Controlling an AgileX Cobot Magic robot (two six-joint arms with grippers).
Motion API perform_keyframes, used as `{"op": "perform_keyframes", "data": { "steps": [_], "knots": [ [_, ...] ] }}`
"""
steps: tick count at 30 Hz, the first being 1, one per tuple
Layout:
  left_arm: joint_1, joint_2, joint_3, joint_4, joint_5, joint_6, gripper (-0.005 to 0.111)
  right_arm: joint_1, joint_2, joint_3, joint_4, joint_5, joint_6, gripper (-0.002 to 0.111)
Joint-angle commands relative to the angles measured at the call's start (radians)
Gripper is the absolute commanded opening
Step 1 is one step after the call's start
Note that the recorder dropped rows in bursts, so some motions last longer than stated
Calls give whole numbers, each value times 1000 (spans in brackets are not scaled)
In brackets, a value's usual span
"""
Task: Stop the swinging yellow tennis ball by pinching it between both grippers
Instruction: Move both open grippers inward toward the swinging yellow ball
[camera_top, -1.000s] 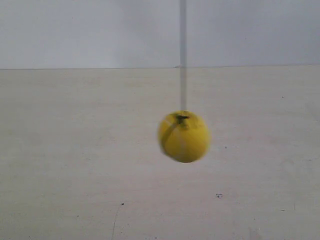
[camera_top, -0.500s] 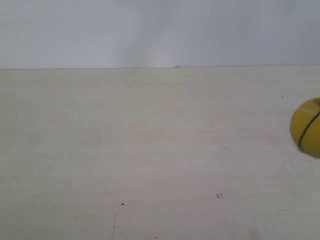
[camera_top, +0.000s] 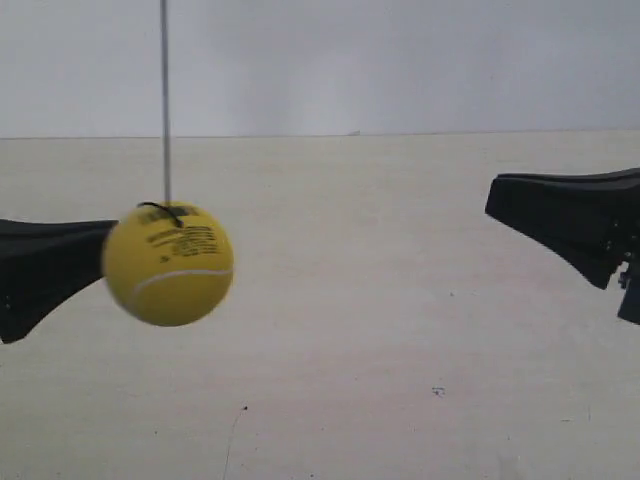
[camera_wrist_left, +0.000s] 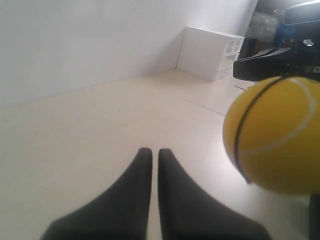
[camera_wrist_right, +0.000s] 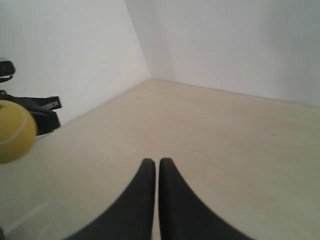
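We see a pale cream bench with faint wood grain (camera_top: 330, 340) running back to a plain white wall (camera_top: 420, 60); the two meet in a straight, level line. A few small dark specks (camera_top: 438, 391) and a thin dark hairline mark (camera_top: 232, 435) show on the surface. The right wrist view shows two white walls meeting in a corner (camera_wrist_right: 142, 55). The left wrist view shows a white cabinet of small drawers (camera_wrist_left: 210, 52) against the wall, with a dim cluttered area (camera_wrist_left: 265, 22) beyond. The light is soft and even.

Your yellow tennis ball (camera_top: 168, 264) has swung from the exterior view's right edge to its left; its string (camera_top: 165, 100) shows again. Both arms have entered that view; the left end effector (camera_top: 95, 245) is just beside the ball, the right end effector (camera_top: 500, 205) well apart.
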Motion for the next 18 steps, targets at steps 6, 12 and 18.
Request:
{"op": "perform_keyframes", "data": {
  "steps": [6,12,18],
  "knots": [
    [-6,11,44,-15,-13,137,5,125,149,-6,-1,-80,-167,0],
    [-92,45,44,-11,-13,191,5,218,155,-6,24,68,-198,0],
    [-180,89,44,-11,-13,281,5,231,155,-6,5,56,-175,0]
  ]
}}
